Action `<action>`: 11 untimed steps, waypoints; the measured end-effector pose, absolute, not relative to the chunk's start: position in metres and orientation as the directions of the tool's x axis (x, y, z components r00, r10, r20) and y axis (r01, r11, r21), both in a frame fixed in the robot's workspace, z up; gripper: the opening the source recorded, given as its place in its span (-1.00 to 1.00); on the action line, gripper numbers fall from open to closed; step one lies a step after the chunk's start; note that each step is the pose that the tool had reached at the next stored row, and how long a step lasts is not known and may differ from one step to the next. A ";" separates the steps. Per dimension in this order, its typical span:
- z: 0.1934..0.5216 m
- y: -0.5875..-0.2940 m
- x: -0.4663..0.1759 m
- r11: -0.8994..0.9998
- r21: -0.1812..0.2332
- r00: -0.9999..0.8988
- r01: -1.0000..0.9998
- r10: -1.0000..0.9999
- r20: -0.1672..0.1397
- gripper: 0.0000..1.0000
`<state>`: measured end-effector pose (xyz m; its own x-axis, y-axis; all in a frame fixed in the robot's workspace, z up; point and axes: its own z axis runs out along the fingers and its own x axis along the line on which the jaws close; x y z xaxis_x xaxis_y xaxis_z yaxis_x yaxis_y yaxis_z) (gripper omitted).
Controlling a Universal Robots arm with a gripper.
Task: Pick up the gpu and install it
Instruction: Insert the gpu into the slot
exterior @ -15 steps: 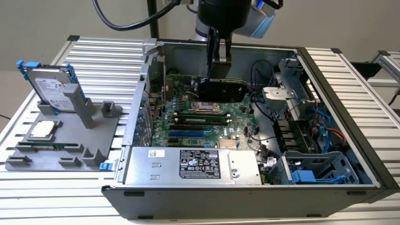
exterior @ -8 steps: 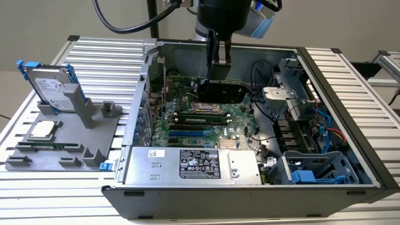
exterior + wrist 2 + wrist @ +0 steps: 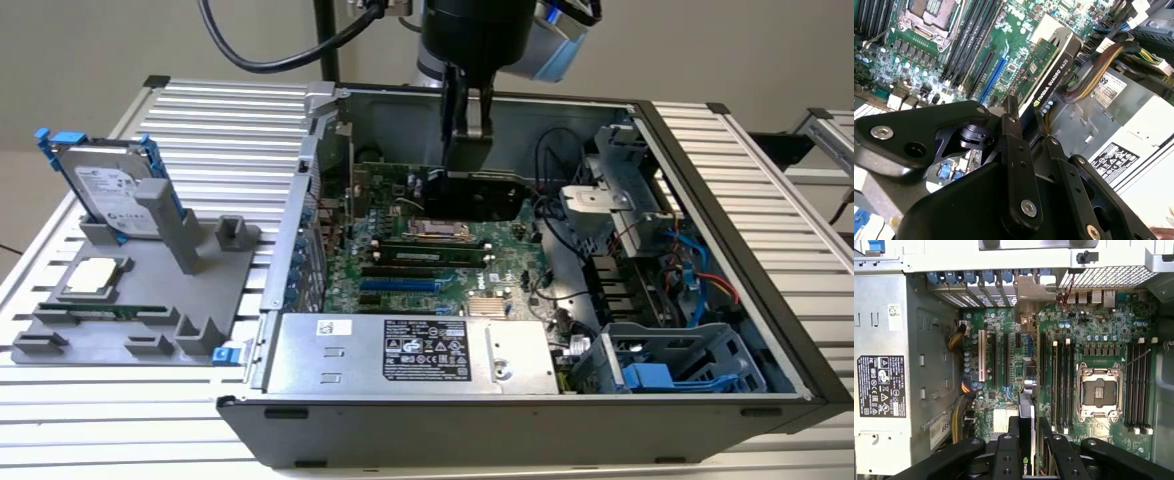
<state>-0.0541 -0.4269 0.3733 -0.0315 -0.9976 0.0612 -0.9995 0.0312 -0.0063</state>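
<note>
GPU (image 3: 474, 195) is picked up, clamped edge-on between the tool (image 3: 467, 150) fingers inside the open computer case (image 3: 747, 250). It hangs over the motherboard (image 3: 441, 255); I'd say it isn't seated in a slot yet.

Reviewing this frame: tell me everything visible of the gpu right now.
The gpu is a flat card: green circuit board on one face, black shroud with white print along its edge. It hangs edge-on inside the open computer case, over the motherboard, clamped by the gripper. Contact with a slot has not been made.
</note>
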 end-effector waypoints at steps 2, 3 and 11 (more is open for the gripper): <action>0.373 -0.424 -0.054 0.031 -0.006 -0.031 -0.999 -0.998 0.061 -1.00; 0.373 -0.423 -0.054 0.031 -0.006 -0.031 -0.999 -0.998 0.062 -1.00; 0.370 -0.412 -0.054 0.031 -0.006 -0.031 -0.999 -0.998 0.062 -1.00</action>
